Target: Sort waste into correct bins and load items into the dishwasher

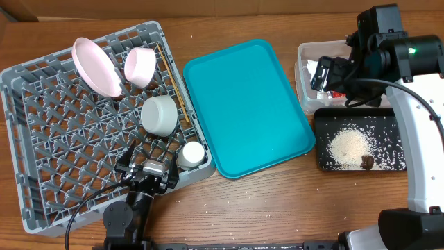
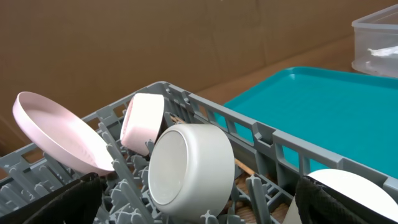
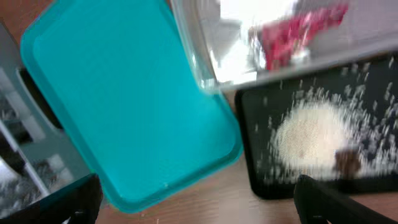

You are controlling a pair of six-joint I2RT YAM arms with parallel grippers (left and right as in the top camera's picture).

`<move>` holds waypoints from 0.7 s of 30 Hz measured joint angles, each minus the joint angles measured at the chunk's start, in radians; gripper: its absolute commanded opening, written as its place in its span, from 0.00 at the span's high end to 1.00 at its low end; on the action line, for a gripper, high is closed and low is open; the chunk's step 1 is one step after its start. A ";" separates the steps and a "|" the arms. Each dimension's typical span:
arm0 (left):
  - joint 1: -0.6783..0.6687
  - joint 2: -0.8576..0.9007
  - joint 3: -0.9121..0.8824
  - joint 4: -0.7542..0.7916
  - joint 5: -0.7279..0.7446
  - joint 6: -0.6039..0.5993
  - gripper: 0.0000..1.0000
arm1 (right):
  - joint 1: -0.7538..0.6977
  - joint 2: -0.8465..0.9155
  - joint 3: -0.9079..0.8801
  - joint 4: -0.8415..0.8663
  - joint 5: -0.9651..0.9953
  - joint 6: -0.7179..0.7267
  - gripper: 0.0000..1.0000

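- Right gripper (image 1: 325, 73) hangs highest, jaws spread and empty, over the tub (image 1: 305, 55).
- Red wrapper (image 3: 298, 30) lies in that tub, just ahead of it; rice (image 1: 349, 146) sits in the black tray (image 1: 323, 132) alongside.
- Left gripper (image 1: 147, 171), also wide and empty, sits at the rack (image 1: 14, 118) edge, cup (image 1: 192, 153) just to its right.
- Right arm's clearly nearer the waste.

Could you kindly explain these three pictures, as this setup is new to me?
Two robot arms stand at a table. One picture is from above; two from wrist cameras. The left hand is open at the grey dish rack, which holds a large plate, a small bowl, a bowl, a cup and chopsticks. The right hand, also open, hangs over the clear tub holding a red wrapper. Rice lies in the black tray, beside a teal tray. Nothing is held.
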 measured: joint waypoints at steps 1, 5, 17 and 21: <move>0.000 0.000 0.000 0.000 0.000 0.000 0.00 | 0.000 -0.002 -0.001 0.038 0.010 0.000 0.00; 0.000 0.000 0.000 0.000 0.000 0.000 0.00 | 0.011 -0.078 -0.078 0.264 0.042 -0.004 0.00; 0.000 -0.002 -0.002 0.000 -0.007 0.000 0.00 | 0.019 -0.800 -0.841 0.959 0.059 -0.064 0.00; 0.000 -0.002 -0.002 0.000 -0.007 0.000 0.00 | 0.011 -0.994 -1.101 1.059 0.061 -0.076 0.00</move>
